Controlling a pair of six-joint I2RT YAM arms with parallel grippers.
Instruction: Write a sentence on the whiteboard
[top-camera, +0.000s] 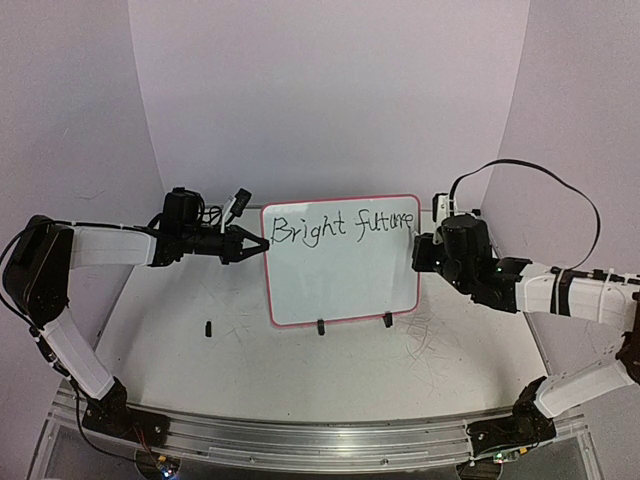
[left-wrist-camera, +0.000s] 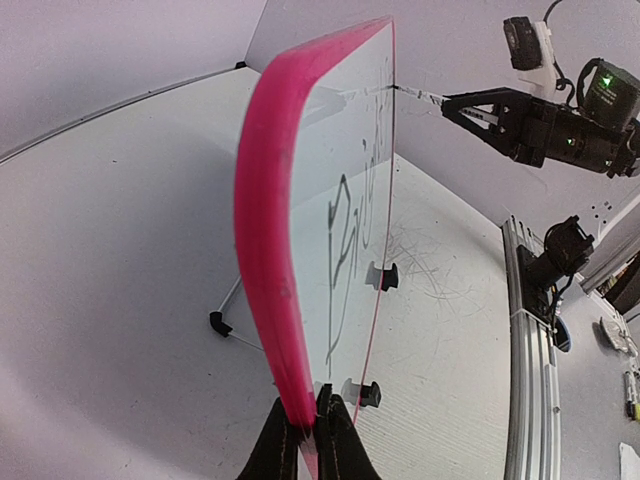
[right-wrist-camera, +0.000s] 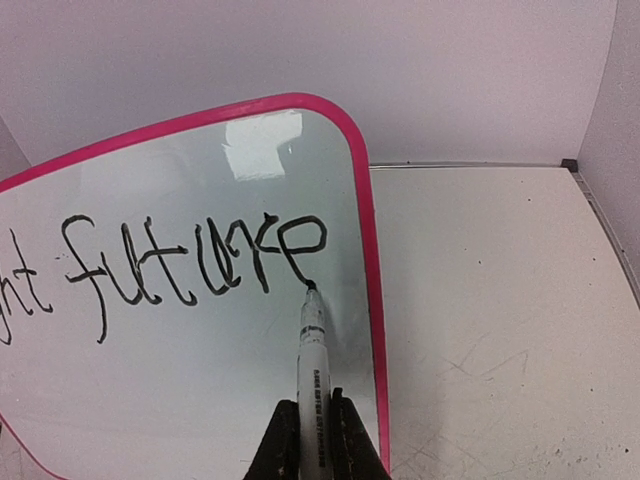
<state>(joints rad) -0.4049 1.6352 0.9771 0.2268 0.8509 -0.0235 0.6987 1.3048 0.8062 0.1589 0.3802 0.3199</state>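
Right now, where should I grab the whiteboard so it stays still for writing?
Pinch the whiteboard by its thin left frame edge, coming in sideways from the left, as the left gripper does. It stands upright, and that side is away from the marker.

- Top cam is sitting high behind the robot, looking down across the table (top-camera: 250, 370) at the whiteboard (top-camera: 340, 285).
- Left wrist cam is hugging the whiteboard's left edge, peering along it toward the right arm (left-wrist-camera: 560, 135).
- Right wrist cam is staring close-up at the sentence (right-wrist-camera: 190, 262); all three are sharing the whiteboard, probably that lettering too.
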